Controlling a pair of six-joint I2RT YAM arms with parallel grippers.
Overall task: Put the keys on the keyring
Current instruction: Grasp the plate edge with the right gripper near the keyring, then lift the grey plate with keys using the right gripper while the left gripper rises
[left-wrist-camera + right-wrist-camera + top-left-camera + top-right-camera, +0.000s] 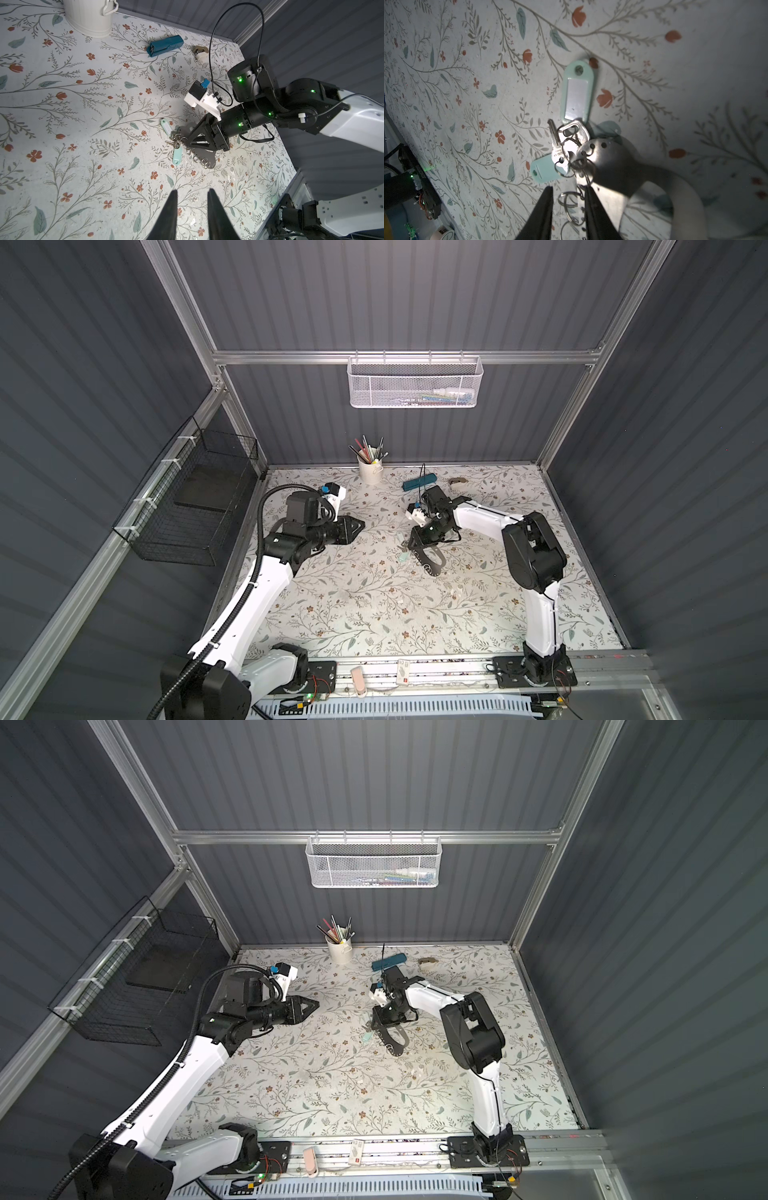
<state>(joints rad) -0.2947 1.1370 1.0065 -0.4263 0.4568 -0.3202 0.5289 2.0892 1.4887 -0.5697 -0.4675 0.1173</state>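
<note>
The keys [560, 153] lie bunched on the floral table, with one mint tag [577, 95] beyond them and another [544, 170] beside them. They sit at the end of the keyring [612, 162], a flat grey plate with split rings [569, 199] along its edge. My right gripper [568, 189] is down over that edge. Its fingers stand apart, one on the plate and a loose split ring in the gap. In both top views the keyring [434, 566] lies under the right gripper [415, 549]. My left gripper [192, 190] hovers open and empty, well left of the keys [175, 143].
A white cup of pencils [370, 472], a dark-teal case [419, 482] and a small beige item [459, 482] stand near the back wall. A black wire basket [195, 497] hangs on the left wall. A white mesh basket [413, 381] hangs on the back rail.
</note>
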